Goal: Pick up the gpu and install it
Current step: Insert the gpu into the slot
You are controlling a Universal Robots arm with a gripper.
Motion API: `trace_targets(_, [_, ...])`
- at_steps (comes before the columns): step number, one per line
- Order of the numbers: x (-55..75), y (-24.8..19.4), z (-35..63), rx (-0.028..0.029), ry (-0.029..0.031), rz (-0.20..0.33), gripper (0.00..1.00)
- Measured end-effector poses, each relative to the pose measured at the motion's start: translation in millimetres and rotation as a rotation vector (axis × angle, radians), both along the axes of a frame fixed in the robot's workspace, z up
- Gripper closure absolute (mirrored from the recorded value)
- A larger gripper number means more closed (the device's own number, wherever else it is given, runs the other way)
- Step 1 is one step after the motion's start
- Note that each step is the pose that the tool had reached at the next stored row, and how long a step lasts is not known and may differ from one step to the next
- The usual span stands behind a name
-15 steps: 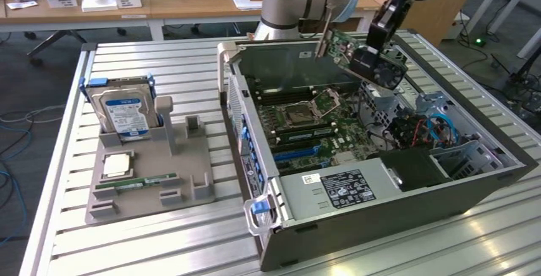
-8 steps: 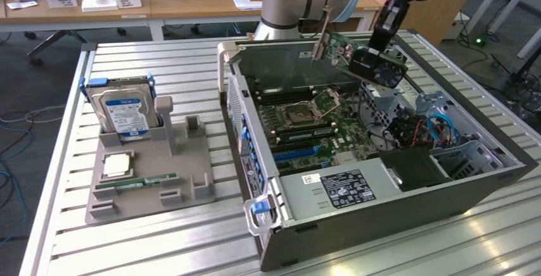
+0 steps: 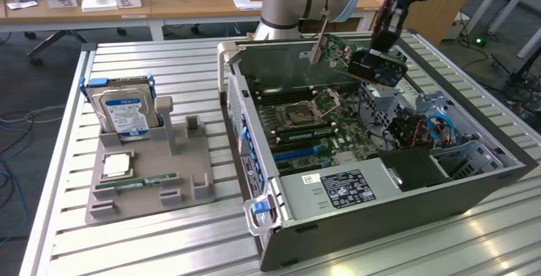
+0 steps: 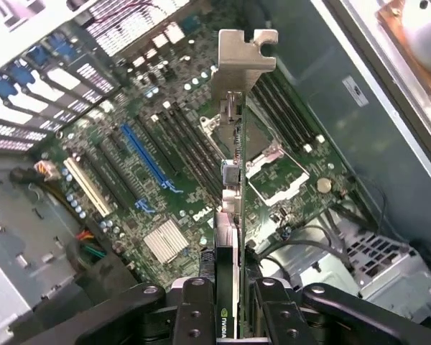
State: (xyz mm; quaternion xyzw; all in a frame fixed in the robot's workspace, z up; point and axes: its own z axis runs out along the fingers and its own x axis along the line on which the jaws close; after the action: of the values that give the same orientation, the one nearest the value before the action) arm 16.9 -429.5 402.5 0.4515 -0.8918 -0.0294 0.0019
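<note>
The gpu [image 3: 359, 59], a green card with a black cooler and a silver end bracket, hangs tilted in the air above the open computer case [image 3: 473, 181]. My gripper [image 3: 384, 40] is shut on its upper edge. In the wrist view I see the gpu [image 4: 231, 180] edge-on, running from between my fingers [image 4: 194, 309] out to its metal bracket [image 4: 246, 50]. It hovers over the motherboard [image 4: 165, 122], apart from it. The blue expansion slot [image 4: 147, 154] lies off to one side of the card's edge.
A grey holder tray [image 3: 190, 175] on the exterior view's left carries a hard drive [image 3: 125, 108] standing upright, a processor chip [image 3: 116, 165] and a green memory stick [image 3: 135, 181]. Inside the case are the power supply [image 3: 338, 187], cables [image 3: 422, 130] and drive cage [image 3: 460, 156].
</note>
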Motion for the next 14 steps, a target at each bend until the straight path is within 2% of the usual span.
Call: trace_targets(14, [0.0,0.0,-1.1,0.0,0.0,0.238,0.74])
